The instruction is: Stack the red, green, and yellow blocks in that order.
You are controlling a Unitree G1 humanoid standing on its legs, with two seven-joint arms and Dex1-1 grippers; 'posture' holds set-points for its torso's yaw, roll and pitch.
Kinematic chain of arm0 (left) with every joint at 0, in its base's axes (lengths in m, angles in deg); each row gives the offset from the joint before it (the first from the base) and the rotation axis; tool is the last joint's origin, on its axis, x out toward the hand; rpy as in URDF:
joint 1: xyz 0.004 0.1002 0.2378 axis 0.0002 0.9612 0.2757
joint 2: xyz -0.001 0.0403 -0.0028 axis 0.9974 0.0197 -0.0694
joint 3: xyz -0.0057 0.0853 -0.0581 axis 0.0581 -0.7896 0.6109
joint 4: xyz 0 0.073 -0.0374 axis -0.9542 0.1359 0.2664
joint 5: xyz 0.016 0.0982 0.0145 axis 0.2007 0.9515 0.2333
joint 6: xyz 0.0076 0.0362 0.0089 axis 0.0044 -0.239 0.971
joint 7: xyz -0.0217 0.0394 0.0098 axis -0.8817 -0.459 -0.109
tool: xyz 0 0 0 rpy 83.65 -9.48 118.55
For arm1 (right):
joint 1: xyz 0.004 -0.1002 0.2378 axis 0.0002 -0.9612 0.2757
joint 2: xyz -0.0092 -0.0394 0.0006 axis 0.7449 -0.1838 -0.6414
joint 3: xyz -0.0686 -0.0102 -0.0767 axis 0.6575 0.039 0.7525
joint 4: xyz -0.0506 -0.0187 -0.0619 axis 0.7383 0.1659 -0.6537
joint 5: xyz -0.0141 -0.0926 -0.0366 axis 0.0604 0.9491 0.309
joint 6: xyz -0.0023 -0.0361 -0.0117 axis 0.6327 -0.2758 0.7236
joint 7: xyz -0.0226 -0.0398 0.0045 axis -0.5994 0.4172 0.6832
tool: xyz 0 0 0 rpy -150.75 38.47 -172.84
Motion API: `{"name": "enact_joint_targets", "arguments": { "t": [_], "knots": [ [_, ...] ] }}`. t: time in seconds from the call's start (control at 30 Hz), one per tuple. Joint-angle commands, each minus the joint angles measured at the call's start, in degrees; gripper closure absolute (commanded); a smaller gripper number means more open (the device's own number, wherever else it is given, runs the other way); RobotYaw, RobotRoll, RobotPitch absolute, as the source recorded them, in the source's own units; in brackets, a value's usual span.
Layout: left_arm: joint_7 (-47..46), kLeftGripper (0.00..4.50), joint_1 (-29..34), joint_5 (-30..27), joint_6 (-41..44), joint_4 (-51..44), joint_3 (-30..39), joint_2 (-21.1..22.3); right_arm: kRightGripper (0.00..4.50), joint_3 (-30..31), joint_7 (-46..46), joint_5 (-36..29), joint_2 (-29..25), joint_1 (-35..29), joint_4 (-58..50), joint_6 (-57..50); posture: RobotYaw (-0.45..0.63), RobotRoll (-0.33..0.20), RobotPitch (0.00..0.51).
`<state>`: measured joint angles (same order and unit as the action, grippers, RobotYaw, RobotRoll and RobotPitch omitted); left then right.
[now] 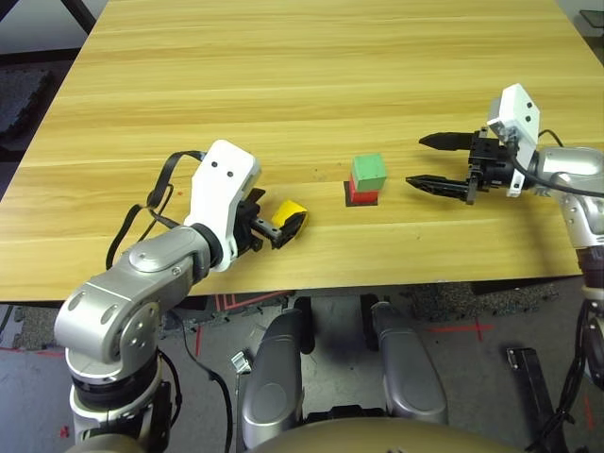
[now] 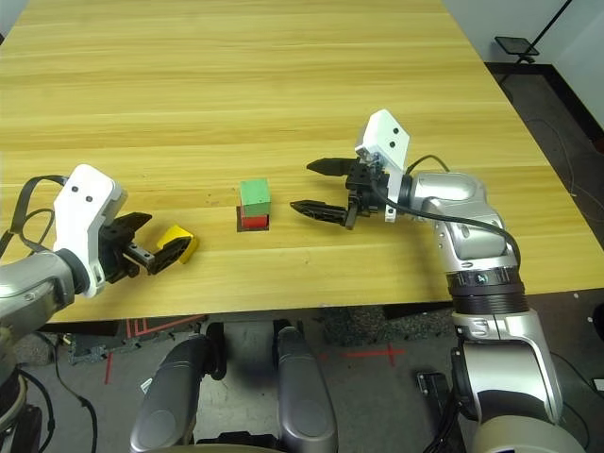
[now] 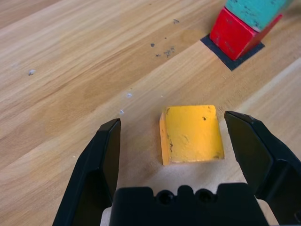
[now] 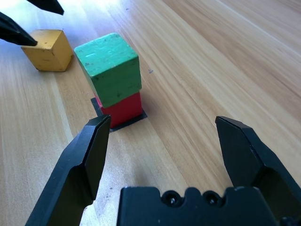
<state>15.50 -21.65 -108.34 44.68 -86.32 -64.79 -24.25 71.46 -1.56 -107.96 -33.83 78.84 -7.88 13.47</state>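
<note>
Green matte cube (image 1: 368,172) sits on red matte cube (image 1: 360,194) over black patch (image 3: 233,60). Yellow matte cube (image 3: 192,133) on desk (image 1: 283,75), left of stack, between my released left end effector (image 3: 171,141) fingers, bracketed for pickup. Right end effector (image 1: 436,162) released beside stack, clear.

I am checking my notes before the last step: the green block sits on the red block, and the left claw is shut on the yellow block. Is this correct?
One part is wrong. The left claw is open, not shut: the left wrist view shows gaps between both fingers and the yellow block, which rests on the table. The green block does sit on the red block.
</note>
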Motion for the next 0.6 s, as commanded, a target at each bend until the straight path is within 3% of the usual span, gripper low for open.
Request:
{"name": "enact_joint_targets", "arguments": {
  "t": [0.03,0.33,0.6],
  "knots": [
    [1.24,0.01,0.47,-1.84,2.63,-1.29,-0.08,0.04,0.00,0.55,-0.50,0.64,0.05,-0.34,0.08,0.52,0.29,0.109,0.305],
    [3.20,0.01,0.30,-2.14,0.73,1.40,-5.07,4.87,0.00,0.86,-0.45,0.74,0.59,0.11,0.22,0.41,0.29,0.106,0.314],
    [1.77,0.01,1.13,-0.47,-2.54,4.36,-7.48,4.21,0.00,0.51,-0.54,0.47,0.10,-0.39,-0.69,-0.09,0.27,0.095,0.317]
  ]
}}
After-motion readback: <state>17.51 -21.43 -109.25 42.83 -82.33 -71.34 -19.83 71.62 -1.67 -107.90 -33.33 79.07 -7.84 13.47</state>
